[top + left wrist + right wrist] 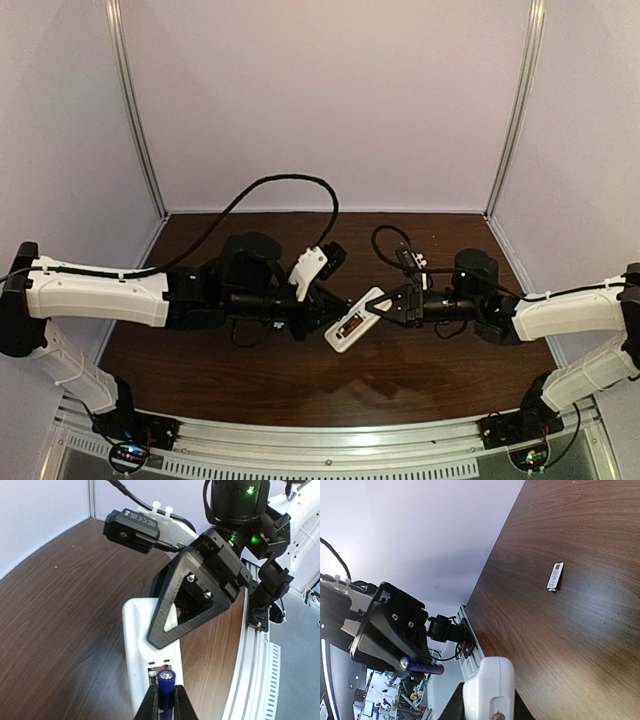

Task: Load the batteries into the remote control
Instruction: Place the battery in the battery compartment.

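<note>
Left end effector (322,322) and right end effector (388,306) clamped.

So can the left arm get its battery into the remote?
Probably yes. The left gripper holds the battery right over the open bay of the remote, and the right gripper grips the other end, leaving it uncovered.

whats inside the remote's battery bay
The whole bay shows on the remote control. The battery pinched in the left fingers leaves it in view from above, with a battery already inside.
</note>
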Robot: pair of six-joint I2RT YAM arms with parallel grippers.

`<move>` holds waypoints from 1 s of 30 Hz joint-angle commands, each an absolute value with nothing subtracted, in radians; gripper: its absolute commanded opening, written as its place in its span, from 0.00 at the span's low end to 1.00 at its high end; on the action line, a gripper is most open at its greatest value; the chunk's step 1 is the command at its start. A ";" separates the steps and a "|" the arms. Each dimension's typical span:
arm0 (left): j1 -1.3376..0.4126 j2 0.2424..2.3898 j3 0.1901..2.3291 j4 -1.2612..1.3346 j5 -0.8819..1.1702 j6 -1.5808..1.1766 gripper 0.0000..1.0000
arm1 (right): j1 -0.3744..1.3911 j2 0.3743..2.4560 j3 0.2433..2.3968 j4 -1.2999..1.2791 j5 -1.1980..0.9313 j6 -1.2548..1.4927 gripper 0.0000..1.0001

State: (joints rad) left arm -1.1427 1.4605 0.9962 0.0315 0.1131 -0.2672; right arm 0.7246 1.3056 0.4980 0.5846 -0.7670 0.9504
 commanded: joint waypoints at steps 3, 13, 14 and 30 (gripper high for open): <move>-1.162 1.509 1.016 0.111 0.122 -0.255 0.00 | 0.733 1.323 0.480 0.689 -0.755 1.010 0.00; -1.167 1.549 1.032 0.110 0.102 -0.256 0.00 | 0.738 1.321 0.476 0.706 -0.755 1.021 0.00; -1.167 1.553 1.032 0.110 0.101 -0.256 0.00 | 0.738 1.321 0.477 0.707 -0.756 1.022 0.00; -1.173 1.573 1.032 0.060 0.051 -0.240 0.04 | 0.738 1.331 0.467 0.738 -0.764 1.041 0.00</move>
State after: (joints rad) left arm -1.1690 1.5642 1.0100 0.0643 0.0784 -0.2569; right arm 0.7334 1.3323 0.4755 0.6937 -0.7616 1.0439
